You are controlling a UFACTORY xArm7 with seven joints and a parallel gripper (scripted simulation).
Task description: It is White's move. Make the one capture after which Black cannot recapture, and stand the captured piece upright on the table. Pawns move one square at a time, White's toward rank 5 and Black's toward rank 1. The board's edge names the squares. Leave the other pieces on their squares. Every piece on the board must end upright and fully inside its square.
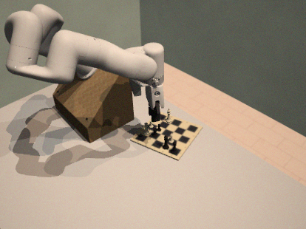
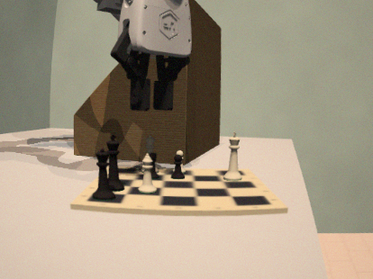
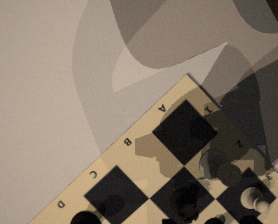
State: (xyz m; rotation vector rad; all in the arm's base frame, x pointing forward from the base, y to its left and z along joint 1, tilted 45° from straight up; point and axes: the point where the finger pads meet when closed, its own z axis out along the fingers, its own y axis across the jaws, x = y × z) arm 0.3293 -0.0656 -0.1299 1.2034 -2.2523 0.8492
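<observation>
Grey table [image 1: 111, 190]: brown block [image 1: 96, 106] crowds chessboard [image 1: 192, 134].

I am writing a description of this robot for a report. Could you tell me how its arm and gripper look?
The arm is thick, smooth and rounded, in pale off-white, with no visible cables. The gripper has a light grey housing with small screws and an embossed hexagon logo. Its linkages and two blocky fingers are dark grey to black.

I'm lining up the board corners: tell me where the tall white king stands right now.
In the exterior view, the white king stands upright at the chessboard's far right corner, alone, right of the small black pawn.
</observation>
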